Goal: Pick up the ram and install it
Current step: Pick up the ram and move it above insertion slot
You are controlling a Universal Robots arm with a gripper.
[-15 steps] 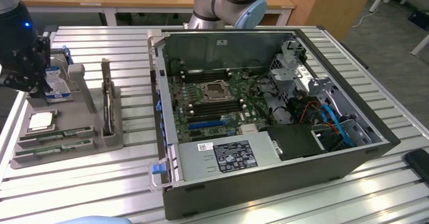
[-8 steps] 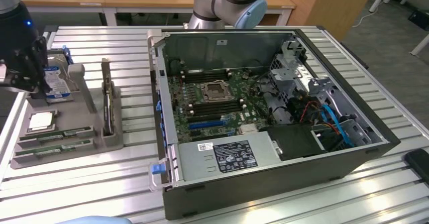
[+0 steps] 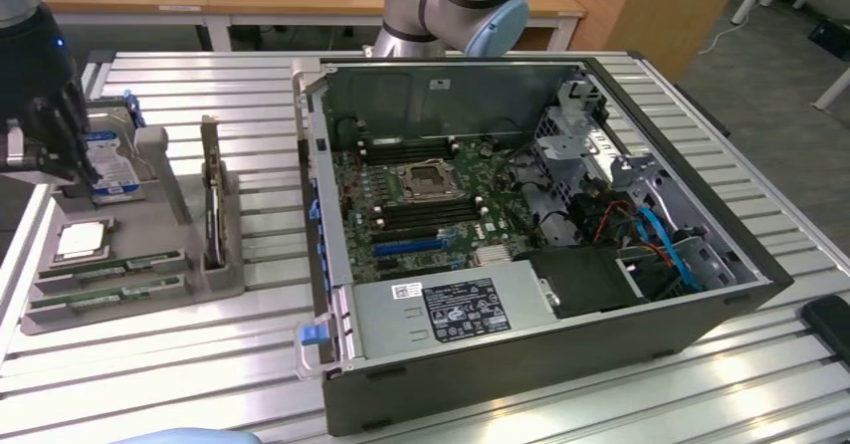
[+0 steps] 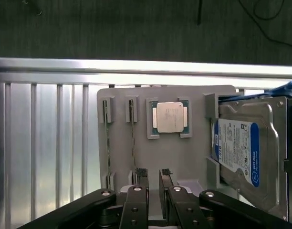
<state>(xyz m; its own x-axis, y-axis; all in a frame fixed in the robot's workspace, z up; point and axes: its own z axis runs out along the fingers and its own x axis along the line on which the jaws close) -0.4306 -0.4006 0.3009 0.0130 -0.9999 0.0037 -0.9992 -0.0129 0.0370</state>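
The desk point(image 3: 199, 76) is a slatted aluminium surface, and wooden benches stand behind it. On the exterior view's right you see an open computer case point(image 3: 439, 96) lying on its side with the motherboard point(image 3: 398, 205) exposed. On the exterior view's left, a grey holder point(image 3: 150, 155) point(image 4: 184, 157) rests on the slats.

Locate the following items in the holder:
- The ram point(image 3: 113, 265) point(image 4: 132, 138) sits on edge in a slot just beside the processor point(image 3: 83, 237) point(image 4: 169, 118).
- A second ram stick point(image 3: 106, 300) point(image 4: 107, 143) sits in the parallel slot, on the side away from the processor.
- The hard drive point(image 3: 113, 160) point(image 4: 241, 152), with its blue-white label, leans at the far side of the processor.

The robot arm point(image 3: 40, 76) stands over the holder at the exterior view's left edge. In the wrist view the gripper point(image 4: 152, 175) points down at the holder. Its fingers point(image 4: 140, 177) are slightly parted, with bare grey holder visible in the gap, and they grip nothing. The fingertips hover well above the ram. The fingertips do not touch the holder. Both sticks are seated in their slots, well apart from the computer case.
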